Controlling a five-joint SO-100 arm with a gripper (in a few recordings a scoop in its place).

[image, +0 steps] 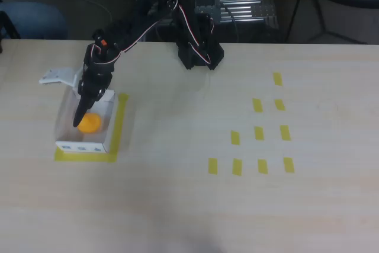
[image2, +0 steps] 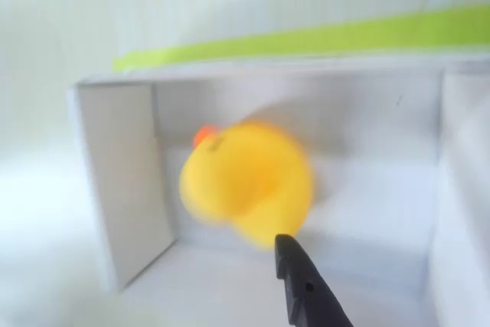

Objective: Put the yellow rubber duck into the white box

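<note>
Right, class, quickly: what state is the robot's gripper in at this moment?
Gripper: inside the white box beside the yellow rubber duck; open or shut cannot be told.

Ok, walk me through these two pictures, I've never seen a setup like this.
The black jointed machine is a small robot arm bolted to a pale wooden table. One picture looks straight down from above; the other comes from a camera riding on the arm's wrist. The arm's hand reaches into a small white cardboard box, where a small yellow rubber duck sits. In the wrist picture the duck is blurred, with one black finger just beside it; the hand is not gripping it. Yellow tape strips dot the table.
</note>
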